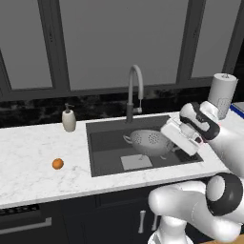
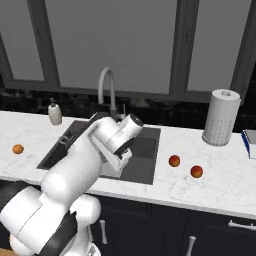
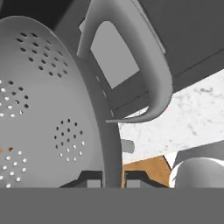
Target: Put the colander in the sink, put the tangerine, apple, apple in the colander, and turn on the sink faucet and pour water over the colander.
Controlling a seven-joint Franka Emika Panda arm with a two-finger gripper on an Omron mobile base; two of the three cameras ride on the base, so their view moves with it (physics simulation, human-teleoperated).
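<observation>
hand view: gripper fingers clamp the rim of the colander, one tip on each side of the wall, beside a loop handle. left base view: colander held tilted above the sink, beneath the sink faucet. tangerine on the counter left of the basin, near a soap bottle. right base view: both apples lie on the counter right of the sink, near a paper towel roll.

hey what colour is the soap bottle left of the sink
The soap bottle is cream-white; the left base view shows it best.
</observation>
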